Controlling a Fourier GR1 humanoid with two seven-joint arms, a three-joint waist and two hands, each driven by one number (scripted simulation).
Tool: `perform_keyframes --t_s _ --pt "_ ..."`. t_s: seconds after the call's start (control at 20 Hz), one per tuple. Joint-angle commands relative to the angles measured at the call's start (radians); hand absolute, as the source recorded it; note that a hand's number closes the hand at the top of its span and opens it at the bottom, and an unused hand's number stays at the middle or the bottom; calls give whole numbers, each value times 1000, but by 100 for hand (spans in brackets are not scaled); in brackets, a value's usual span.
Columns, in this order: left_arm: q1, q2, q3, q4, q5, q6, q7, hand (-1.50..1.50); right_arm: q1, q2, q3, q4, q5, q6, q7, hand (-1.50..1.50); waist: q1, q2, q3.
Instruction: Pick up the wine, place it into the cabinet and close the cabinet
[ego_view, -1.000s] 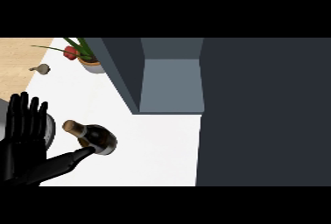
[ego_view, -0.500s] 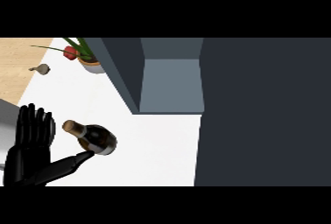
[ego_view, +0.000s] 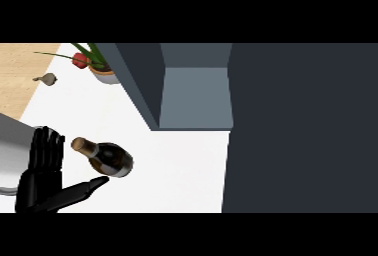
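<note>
So the cabinet stood open; the dark wine bottle stood on the white surface, left robot hand open beside it.

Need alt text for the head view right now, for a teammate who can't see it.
The left hand, fingers straight and thumb out, sits just left of the wine bottle on the white counter. Behind, the cabinet stands open beside a potted plant.

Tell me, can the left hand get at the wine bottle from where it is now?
Probably yes. The left hand is open right beside the wine bottle, fingers straight and thumb stretched under it, with only bare counter between them.
</note>
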Motion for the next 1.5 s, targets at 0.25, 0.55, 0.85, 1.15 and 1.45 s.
perform_keyframes --t_s 0.25,0.55,0.85,1.15,1.45 --pt "11 -20 3 189 -11 -71 -162 -150 24 25 61 10 73 -7 -28 -150 0 0 0" --pt "-136 -2 69 430 24 -89 -233 -150 5 -18 -64 24 -45 33 -33 -150 -3 1 0" --pt "-120 45 89 541 35 -175 -313 -150 20 15 17 -54 15 -7 34 -150 -2 0 0" --pt "-213 17 76 639 27 -123 -346 -150 14 2 -13 -45 -9 11 31 -150 -1 0 0" --pt "-279 19 95 826 38 -154 -451 -150 22 -19 -81 -31 -64 39 13 -150 -3 0 0"
